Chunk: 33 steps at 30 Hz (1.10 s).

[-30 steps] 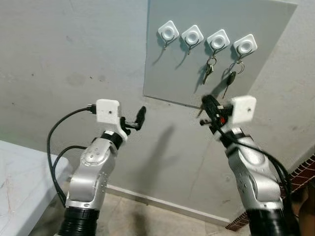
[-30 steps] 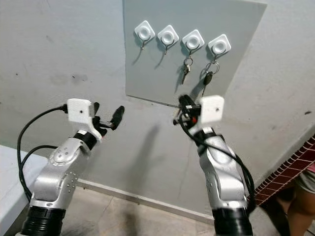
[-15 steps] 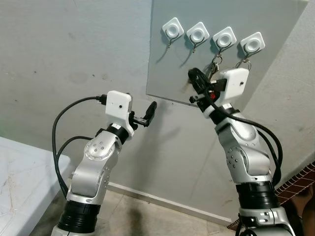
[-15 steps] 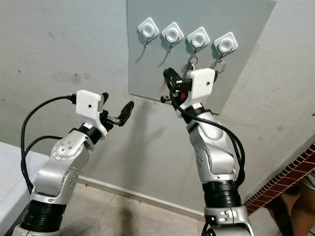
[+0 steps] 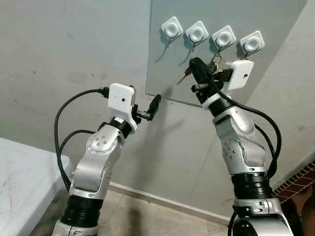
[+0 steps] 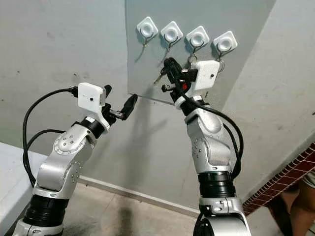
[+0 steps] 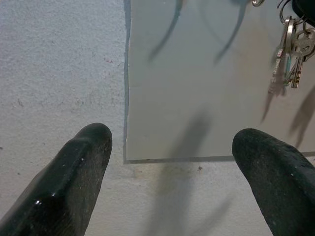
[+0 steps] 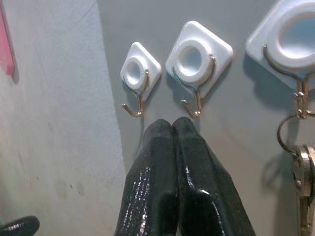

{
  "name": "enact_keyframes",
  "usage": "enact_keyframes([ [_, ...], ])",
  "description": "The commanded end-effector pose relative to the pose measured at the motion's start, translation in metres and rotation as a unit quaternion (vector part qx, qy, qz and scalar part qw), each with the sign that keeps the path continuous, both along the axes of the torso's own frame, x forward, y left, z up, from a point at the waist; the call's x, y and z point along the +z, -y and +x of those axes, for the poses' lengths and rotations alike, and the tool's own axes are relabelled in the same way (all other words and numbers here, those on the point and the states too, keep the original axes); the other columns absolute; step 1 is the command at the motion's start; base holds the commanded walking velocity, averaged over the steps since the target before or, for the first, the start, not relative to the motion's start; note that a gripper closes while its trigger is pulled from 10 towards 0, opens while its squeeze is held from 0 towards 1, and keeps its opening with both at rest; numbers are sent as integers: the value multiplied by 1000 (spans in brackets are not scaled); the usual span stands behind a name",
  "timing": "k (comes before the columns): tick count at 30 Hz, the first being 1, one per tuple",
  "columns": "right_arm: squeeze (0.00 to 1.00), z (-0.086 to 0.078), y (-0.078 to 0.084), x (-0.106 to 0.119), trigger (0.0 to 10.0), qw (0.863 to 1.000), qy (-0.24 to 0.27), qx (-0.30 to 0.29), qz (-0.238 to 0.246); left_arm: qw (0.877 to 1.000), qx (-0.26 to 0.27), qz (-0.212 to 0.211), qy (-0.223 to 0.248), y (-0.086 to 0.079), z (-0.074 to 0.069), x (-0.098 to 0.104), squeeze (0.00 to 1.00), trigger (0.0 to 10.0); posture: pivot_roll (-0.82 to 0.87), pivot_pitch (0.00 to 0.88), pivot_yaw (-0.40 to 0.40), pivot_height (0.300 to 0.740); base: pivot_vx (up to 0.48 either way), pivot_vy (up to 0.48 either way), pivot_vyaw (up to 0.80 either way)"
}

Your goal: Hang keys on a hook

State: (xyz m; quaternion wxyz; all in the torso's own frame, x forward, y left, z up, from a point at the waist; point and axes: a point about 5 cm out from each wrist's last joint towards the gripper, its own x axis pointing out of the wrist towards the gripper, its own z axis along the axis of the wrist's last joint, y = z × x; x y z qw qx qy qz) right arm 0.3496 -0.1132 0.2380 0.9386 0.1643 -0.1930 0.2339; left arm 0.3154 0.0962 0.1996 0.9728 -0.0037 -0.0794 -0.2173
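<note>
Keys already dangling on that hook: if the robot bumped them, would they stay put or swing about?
Probably swing and jingle: the hanging keys dangle freely from a thin ring on an open hook. They look like metal, so likely stiff and heavy for their size. A hard upward knock might lift the ring off.

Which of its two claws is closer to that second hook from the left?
The right gripper. It sits just below the second hook, fingers pressed together, a key sticking out. The left gripper hangs open, lower, by the board's bottom corner.
</note>
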Motion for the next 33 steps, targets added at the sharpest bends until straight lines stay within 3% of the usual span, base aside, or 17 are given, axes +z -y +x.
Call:
enact_keyframes([
  [1,0,3,1,9,10000,1000,10,6,25,1000,-9,1,13,4,0,7,0,10000,-48,14,-53,740,0,0,0],
  [8,0,8,-1,14,10000,999,10,12,52,1000,-8,0,12,5,0,7,0,10000,-46,10,-55,740,0,0,0],
  [33,0,19,-8,24,10000,996,17,25,79,1000,-4,-6,8,5,-2,5,0,10000,-38,22,-66,740,0,0,0],
])
